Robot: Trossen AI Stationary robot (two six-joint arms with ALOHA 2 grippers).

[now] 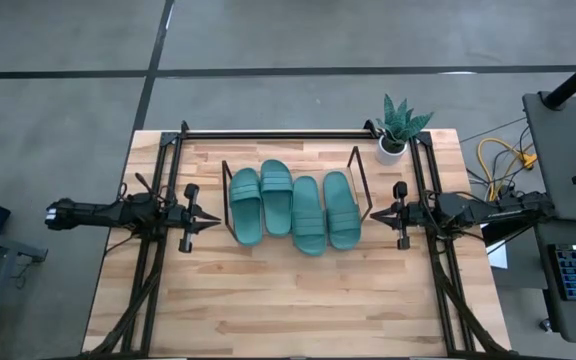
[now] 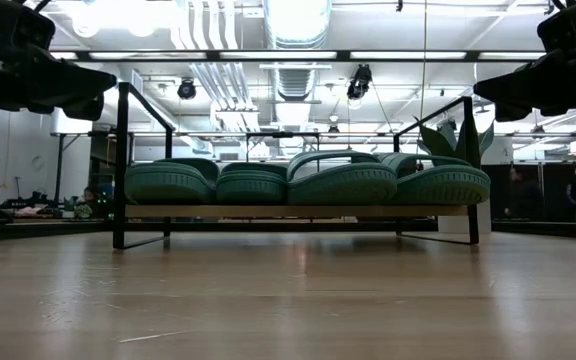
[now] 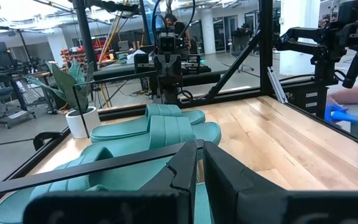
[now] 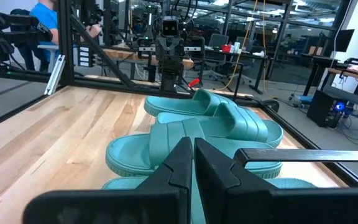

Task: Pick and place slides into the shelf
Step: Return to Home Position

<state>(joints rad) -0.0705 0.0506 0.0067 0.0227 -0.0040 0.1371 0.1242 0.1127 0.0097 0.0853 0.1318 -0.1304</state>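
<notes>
four slides [image 1: 276, 197] lie side by side on the shelf [image 2: 120, 170], mid surface [image 1: 268, 300]. left gripper [image 1: 208, 218] and right gripper [image 1: 376, 213] flank it, fingers together, empty. risk: the two right slides sit closer to the near edge; a knock may tip them off.

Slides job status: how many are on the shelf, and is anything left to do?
Done: all four slides lie side by side on the shelf; none is off it. In hand: nothing. The left gripper and the right gripper are shut and empty, one at each end of the shelf and clear of it. Left: no placing that I can see.
</notes>
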